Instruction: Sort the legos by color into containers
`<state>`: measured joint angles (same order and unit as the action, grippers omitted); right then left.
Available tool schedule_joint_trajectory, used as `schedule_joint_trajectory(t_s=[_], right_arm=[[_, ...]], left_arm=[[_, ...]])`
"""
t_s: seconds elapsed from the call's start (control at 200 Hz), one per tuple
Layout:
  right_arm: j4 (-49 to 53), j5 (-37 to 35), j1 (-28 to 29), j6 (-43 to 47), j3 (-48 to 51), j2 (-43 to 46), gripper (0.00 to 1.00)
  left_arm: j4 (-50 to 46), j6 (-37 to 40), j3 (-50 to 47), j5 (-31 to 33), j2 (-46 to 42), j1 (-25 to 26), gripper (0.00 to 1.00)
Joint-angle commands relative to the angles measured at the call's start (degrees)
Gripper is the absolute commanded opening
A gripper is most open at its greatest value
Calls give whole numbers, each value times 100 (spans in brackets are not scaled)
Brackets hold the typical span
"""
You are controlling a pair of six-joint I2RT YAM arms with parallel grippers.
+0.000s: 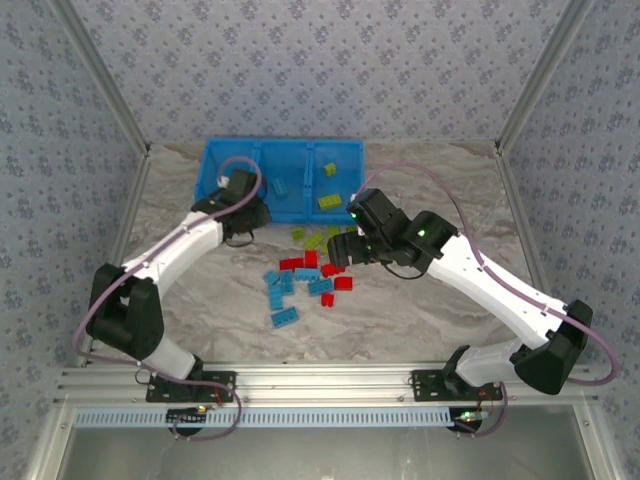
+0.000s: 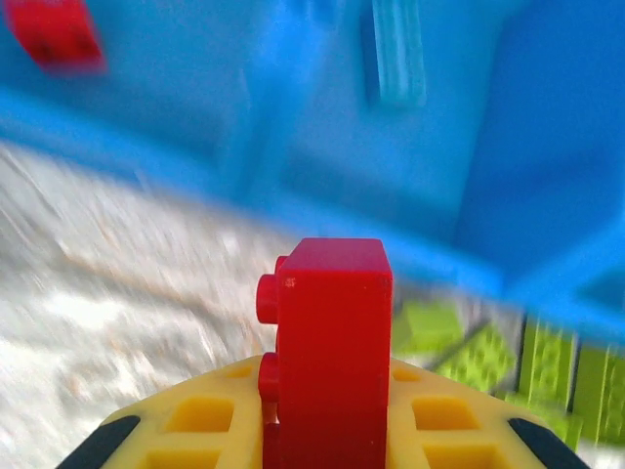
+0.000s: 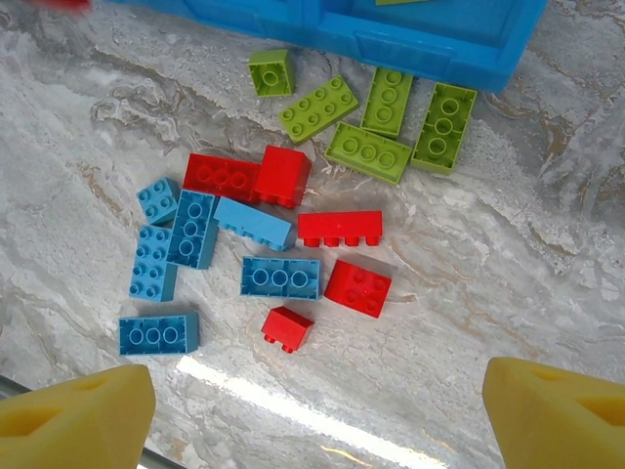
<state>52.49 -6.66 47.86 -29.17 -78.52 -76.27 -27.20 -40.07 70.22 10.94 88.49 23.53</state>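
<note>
Left tool tight on red brick, right tool spread; marbled table, floral walls.

Bare table lies open right of the brick cluster. Green bricks crowd the bin's front wall. The red brick in my left gripper faces that wall close ahead. My right gripper hangs spread wide above the cluster.

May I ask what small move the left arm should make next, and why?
The left gripper is shut on a red brick just short of the bin, and a second red brick lies in the compartment ahead-left; I'd probably carry it over the wall there.
</note>
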Motion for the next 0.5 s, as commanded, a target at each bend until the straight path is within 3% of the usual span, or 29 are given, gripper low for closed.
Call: schedule_joint_trajectory(t_s=[0.0,0.075,0.25,0.38,0.495], right_arm=[[-65,52,-21,-74,56,71,90],[-55,73,2,-98,54,78,89],[22,-7,59,-150,85,215,89],[83,-125,76,-224,198,368,90],[69,-189,78,-308,307,476,90]], left_arm=[[-92,683,752,595,431,-478,10],[-50,769,1222,612,979,-821,10],[-24,914,2436,1,2334,-1324,11],[-120,1112,3152,-207,2840,-1393,22],[-147,1134,3341,-276,2802,-1395,39]])
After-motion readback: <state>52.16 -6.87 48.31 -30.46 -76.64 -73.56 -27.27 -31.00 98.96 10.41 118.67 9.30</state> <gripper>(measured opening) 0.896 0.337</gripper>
